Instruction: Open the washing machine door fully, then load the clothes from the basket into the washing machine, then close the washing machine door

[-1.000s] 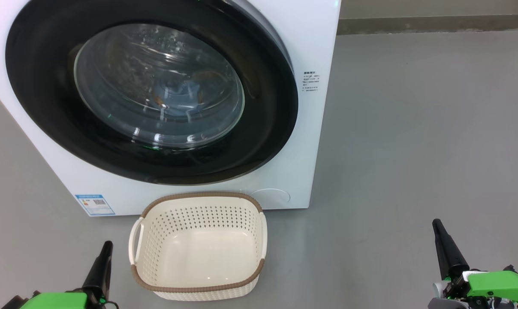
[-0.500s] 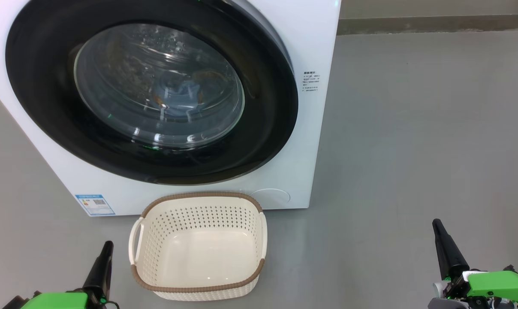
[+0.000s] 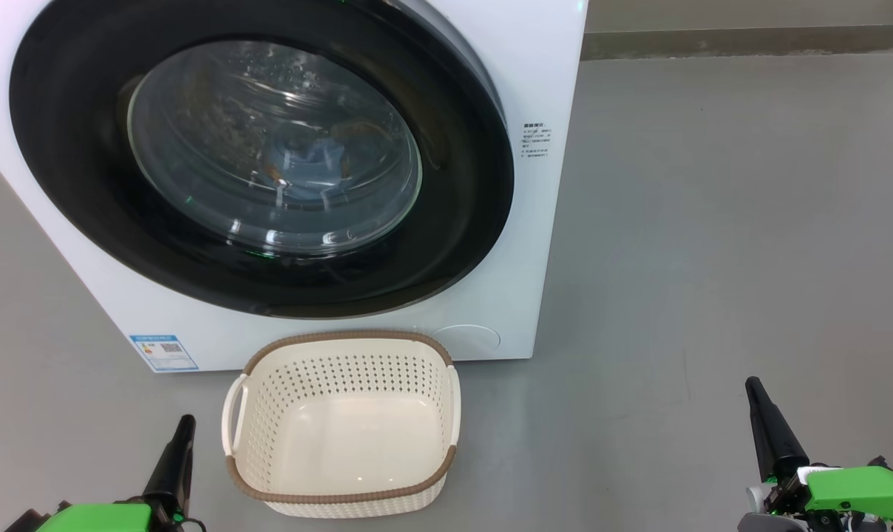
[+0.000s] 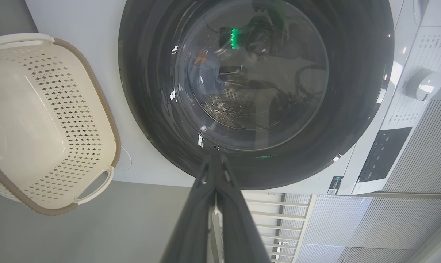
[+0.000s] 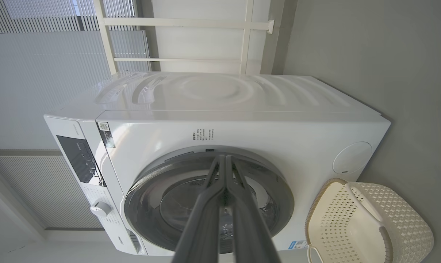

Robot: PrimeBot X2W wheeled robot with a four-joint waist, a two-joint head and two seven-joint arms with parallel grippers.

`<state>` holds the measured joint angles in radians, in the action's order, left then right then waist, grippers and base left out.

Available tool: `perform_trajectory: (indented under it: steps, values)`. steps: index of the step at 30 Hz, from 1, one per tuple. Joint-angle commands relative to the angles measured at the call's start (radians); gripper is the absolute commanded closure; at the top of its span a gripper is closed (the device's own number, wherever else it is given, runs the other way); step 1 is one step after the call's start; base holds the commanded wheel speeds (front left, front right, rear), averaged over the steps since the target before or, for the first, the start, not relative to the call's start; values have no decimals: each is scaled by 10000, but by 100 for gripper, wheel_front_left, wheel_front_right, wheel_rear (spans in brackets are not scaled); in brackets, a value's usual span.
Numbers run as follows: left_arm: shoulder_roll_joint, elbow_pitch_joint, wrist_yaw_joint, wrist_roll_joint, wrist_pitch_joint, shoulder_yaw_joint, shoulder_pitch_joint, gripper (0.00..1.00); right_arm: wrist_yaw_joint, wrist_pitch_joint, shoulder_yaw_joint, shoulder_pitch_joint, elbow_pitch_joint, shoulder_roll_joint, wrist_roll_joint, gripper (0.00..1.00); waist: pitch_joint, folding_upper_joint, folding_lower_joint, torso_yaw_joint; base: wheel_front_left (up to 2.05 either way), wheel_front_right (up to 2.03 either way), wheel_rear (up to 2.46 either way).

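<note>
Black-rimmed door (image 3: 262,159) sits flush against the front of the machine (image 3: 546,66), closed as far as the head and right wrist views show. Basket (image 3: 343,337) stands on the floor (image 3: 712,222) just before the machine, below the door. It holds nothing, and its cream bottom is bare. Clothes (image 3: 310,159): a light blue patch with a touch of orange shows through the glass, low in the drum. A second garment cannot be told apart behind the reflections.

Judgement: all three steps look done — load in, door shut. Nothing evident is left, unless the latch has not caught, which the pictures cannot settle.

Left end effector (image 3: 185,423): fingers pressed together, holding nothing. It is low at the near left, just beside the basket's left handle but apart from it. The door lies ahead and above. In the left wrist view the joined tips aim at the door's rim, well short of it.

Right end effector (image 3: 752,386): fingers pressed together, empty, over the floor far to the right — well apart from basket and machine. Its wrist view looks along the joined fingers toward the door.
</note>
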<state>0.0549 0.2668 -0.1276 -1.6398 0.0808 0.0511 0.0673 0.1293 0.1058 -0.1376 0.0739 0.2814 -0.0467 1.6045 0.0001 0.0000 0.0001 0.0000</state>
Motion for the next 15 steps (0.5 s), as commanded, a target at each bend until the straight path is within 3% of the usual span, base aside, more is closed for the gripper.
perform_trajectory:
  steps: [1,15]
  values:
    - [160,-164,-27,80,105,355,464,100,14,87,218,423,-298,-36,25,100,0,0,0,0,0,0,0]
    - [149,-163,-27,94,118,371,466,100,14,87,218,424,-298,-36,25,100,0,0,0,0,0,0,0]
